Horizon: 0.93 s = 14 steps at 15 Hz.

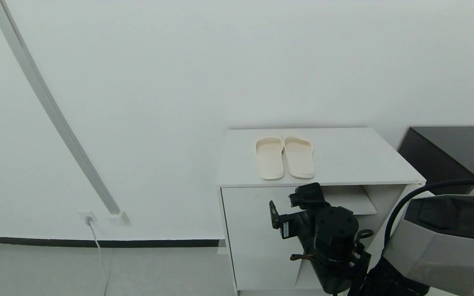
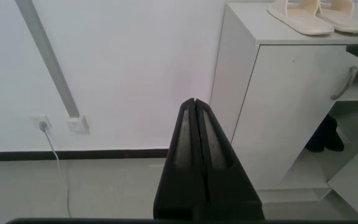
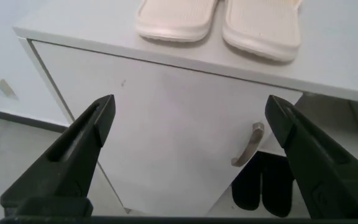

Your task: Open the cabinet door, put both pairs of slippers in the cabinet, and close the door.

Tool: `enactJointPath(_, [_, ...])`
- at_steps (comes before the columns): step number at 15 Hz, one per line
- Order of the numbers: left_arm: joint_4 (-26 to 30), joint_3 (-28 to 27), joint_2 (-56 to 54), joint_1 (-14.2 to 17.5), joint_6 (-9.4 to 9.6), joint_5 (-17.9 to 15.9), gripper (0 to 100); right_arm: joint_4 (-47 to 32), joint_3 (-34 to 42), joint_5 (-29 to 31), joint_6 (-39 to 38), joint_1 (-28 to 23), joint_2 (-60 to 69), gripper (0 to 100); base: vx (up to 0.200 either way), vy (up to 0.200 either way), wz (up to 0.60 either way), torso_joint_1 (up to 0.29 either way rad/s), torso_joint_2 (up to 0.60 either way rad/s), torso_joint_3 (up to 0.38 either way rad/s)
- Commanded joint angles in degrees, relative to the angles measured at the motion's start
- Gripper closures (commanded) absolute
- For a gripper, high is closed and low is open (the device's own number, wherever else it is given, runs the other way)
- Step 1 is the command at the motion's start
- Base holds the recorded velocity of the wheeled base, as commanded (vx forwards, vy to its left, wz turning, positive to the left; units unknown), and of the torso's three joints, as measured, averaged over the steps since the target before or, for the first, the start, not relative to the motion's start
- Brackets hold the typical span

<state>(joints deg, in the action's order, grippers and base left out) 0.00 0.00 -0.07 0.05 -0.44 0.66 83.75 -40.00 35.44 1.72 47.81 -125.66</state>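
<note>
Right fingers (image 3: pixel 86 143) gape wide, empty, facing the cabinet (image 1: pixel 344 160) door (image 3: pixel 166 124); left fingers (image 2: pixel 188 137) are pressed together, empty. Pale slippers (image 1: pixel 285 157) lie on top, twelve o'clock from the right arm (image 1: pixel 331 234) — a lopsided pinch could shove one off. The right wrist view adds the handle (image 3: pixel 248 144) and dark slippers (image 3: pixel 263 186) inside — that arm hides them from the head view.

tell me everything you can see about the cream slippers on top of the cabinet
The cream slippers are a matching pair of plain slides, foam or rubber by the look. They lie flat, soles down, side by side and almost touching, on top of the white cabinet, near its front edge, straps toward the wall. Nothing else touches them.
</note>
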Motion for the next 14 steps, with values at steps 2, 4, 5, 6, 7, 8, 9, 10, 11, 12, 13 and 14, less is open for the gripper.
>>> enactJointPath(2, [0.00, 0.00, 0.07, 0.04, 0.00, 0.04, 100, -9.13, -4.65, -0.02, 0.39, -0.09, 6.22, 0, 0.000, 0.000, 0.00, 0.000, 0.00, 0.000])
enactJointPath(4, [0.00, 0.00, 0.07, 0.04, 0.18, -0.04, 100, -19.41, -9.66, -0.02, -3.04, -0.70, 9.82, 0, 0.000, 0.000, 0.00, 0.000, 0.00, 0.000])
enactJointPath(5, [0.00, 0.00, 0.07, 0.04, 0.18, 0.04, 100, -26.80, -12.12, -0.02, -6.38, -0.70, 12.37, 0, 0.000, 0.000, 0.00, 0.000, 0.00, 0.000])
enactJointPath(6, [0.00, 0.00, 0.07, 0.04, 0.18, -0.04, 100, -32.51, -13.62, 0.25, -8.93, -0.70, 14.39, 0, 0.000, 0.000, 0.00, 0.000, 0.00, 0.000])
enactJointPath(7, [0.00, 0.00, 0.07, 0.04, 0.18, 0.04, 100, -38.05, -14.85, 0.33, -11.30, -0.61, 16.06, 0, 0.000, 0.000, 0.00, 0.000, 0.00, 0.000])
enactJointPath(8, [0.00, 0.00, 0.07, 0.04, 0.18, 0.04, 100, -42.44, -16.16, 0.42, -13.14, -0.61, 17.12, 0, 0.000, 0.000, 0.00, 0.000, 0.00, 0.000])
enactJointPath(9, [0.00, 0.00, 0.07, 0.04, 0.18, -0.04, 100, -46.48, -17.75, 0.42, -15.34, -0.61, 17.82, 0, 0.000, 0.000, 0.00, 0.000, 0.00, 0.000])
enactJointPath(10, [0.00, 0.00, 0.07, 0.04, 0.18, -0.04, 100, -50.35, -19.42, 0.60, -17.71, -0.61, 18.08, 0, 0.000, 0.000, 0.00, 0.000, 0.00, 0.000])
enactJointPath(11, [0.00, 0.00, 0.07, 0.04, 0.18, -0.04, 100, -51.23, -19.77, 0.86, -18.15, -0.61, 18.08, 0, 0.000, 0.000, 0.00, 0.000, 0.00, 0.000])
enactJointPath(12, [0.00, 0.00, 0.07, 0.04, 0.09, -0.04, 100, -51.41, -19.86, 0.95, -18.15, -0.61, 17.91, 0, 0.200, 0.000, 0.00, -0.002, 0.00, 0.002])
enactJointPath(13, [0.00, 0.00, 0.07, 0.04, 0.09, -0.04, 100, -51.41, -19.77, 0.95, -18.15, -0.61, 17.73, 0, 0.200, 0.000, 0.00, 0.007, 0.00, -0.002])
enactJointPath(14, [0.00, 0.00, 0.07, 0.04, 0.09, -0.04, 100, -51.41, -19.68, 0.95, -18.15, -0.70, 17.56, 0, 0.200, 0.000, 0.00, -0.007, -0.01, 0.007])
